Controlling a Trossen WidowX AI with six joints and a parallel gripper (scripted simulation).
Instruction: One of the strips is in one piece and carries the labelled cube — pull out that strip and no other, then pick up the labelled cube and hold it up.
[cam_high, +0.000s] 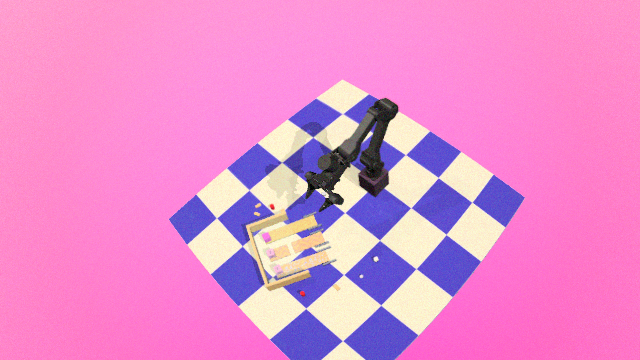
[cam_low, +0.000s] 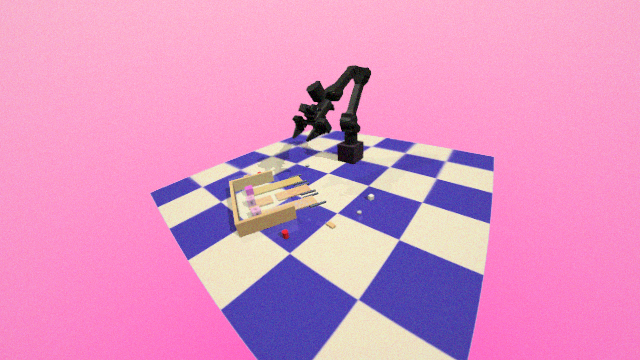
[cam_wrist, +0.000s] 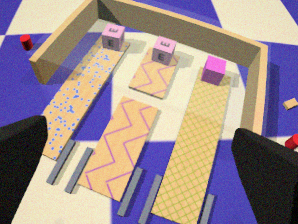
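A blue-speckled strip (cam_wrist: 82, 95) (cam_high: 310, 261) looks unbroken; a pink cube marked E (cam_wrist: 113, 37) (cam_high: 278, 269) stands on its far end. The zigzag strip is in two pieces, a near piece (cam_wrist: 120, 150) (cam_high: 307, 242) and a far piece (cam_wrist: 150, 80) (cam_high: 281, 251), with a gap between. Another pink cube marked E (cam_wrist: 163, 51) (cam_high: 270, 253) stands on the far piece. A green-crosshatched strip (cam_wrist: 195, 145) (cam_high: 295, 228) is unbroken under a plain magenta cube (cam_wrist: 214, 70) (cam_high: 266, 237). My gripper (cam_high: 314, 204) (cam_low: 301, 138) is open and empty, above and short of the strips' near ends.
A wooden wall (cam_high: 257, 262) (cam_wrist: 185, 27) (cam_low: 265, 221) encloses the strips on three sides. Grey rails (cam_wrist: 130, 192) flank their near ends. Red cylinders (cam_high: 302, 293) (cam_wrist: 26, 42), small tan pieces (cam_high: 336, 287) (cam_wrist: 290, 104) and white bits (cam_high: 376, 259) (cam_low: 370, 197) lie outside.
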